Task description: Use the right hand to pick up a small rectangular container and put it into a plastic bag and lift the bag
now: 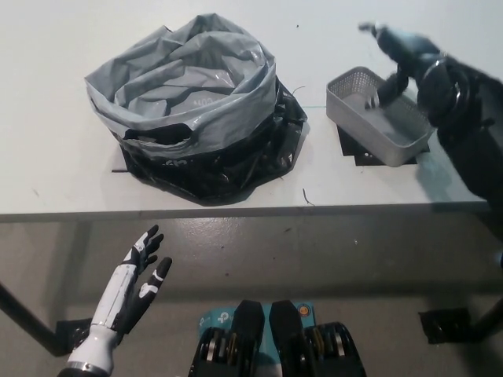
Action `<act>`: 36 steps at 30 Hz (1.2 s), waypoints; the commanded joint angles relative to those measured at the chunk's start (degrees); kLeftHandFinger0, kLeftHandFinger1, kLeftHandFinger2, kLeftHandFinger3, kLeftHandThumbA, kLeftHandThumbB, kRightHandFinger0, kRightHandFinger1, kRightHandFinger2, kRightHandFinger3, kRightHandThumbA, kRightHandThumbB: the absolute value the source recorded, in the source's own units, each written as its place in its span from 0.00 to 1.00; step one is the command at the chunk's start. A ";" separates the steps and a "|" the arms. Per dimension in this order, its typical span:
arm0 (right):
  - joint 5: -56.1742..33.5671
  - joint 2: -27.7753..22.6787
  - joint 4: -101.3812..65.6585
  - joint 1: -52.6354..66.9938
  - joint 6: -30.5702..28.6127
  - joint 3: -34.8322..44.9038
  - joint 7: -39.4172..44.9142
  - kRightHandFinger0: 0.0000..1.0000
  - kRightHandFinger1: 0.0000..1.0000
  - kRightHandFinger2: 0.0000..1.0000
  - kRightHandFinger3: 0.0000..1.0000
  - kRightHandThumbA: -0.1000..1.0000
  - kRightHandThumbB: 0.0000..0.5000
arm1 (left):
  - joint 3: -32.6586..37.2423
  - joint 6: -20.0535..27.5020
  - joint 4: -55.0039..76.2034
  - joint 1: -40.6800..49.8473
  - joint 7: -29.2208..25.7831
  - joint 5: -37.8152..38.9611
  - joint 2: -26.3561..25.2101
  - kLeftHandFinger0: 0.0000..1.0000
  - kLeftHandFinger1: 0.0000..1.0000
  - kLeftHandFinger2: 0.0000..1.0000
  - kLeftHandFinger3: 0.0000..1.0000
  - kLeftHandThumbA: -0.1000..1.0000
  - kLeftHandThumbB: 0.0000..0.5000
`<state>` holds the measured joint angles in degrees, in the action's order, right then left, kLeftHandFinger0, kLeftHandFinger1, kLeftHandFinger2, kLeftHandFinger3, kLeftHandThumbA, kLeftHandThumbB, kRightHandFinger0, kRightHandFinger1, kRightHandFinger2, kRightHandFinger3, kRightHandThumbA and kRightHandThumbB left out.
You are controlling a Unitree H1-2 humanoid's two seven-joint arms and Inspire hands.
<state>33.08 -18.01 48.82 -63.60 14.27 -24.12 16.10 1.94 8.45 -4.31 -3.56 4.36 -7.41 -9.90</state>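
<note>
White table (63, 169), grey floor (314, 251) below its front edge

Table (63, 169): white top.
Bag (196, 110): left of centre, grey, mouth open, black at its base.
Container (377, 118): right, grey mesh, on black marks.

A crumpled grey-and-black plastic bag (196, 110) and a small rectangular silver mesh container (377, 118) lie on a plain white table (63, 173), near black markings.

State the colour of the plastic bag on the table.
The plastic bag is grey inside and black outside, seen in the head view.
</note>
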 commanded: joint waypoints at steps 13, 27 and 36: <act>-4.66 3.94 14.53 -6.48 2.21 6.08 -3.18 1.00 1.00 1.00 1.00 1.00 1.00 | -0.27 0.15 2.33 -0.59 0.28 0.41 -0.67 1.00 1.00 1.00 1.00 0.83 0.35; -5.07 6.03 21.82 -9.13 2.63 5.15 -3.97 1.00 1.00 1.00 1.00 1.00 1.00 | -0.22 -0.27 2.78 -0.59 0.39 0.29 -0.81 1.00 1.00 1.00 1.00 0.83 0.38; -4.76 6.71 26.09 -9.46 1.45 4.15 -5.27 1.00 1.00 1.00 1.00 1.00 1.00 | -0.34 -0.09 2.61 -0.97 0.22 0.05 -1.00 1.00 1.00 1.00 1.00 0.83 0.38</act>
<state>28.96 -11.83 73.00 -70.30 16.13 -19.48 11.68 1.94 7.96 -3.60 -3.70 4.37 -7.45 -9.91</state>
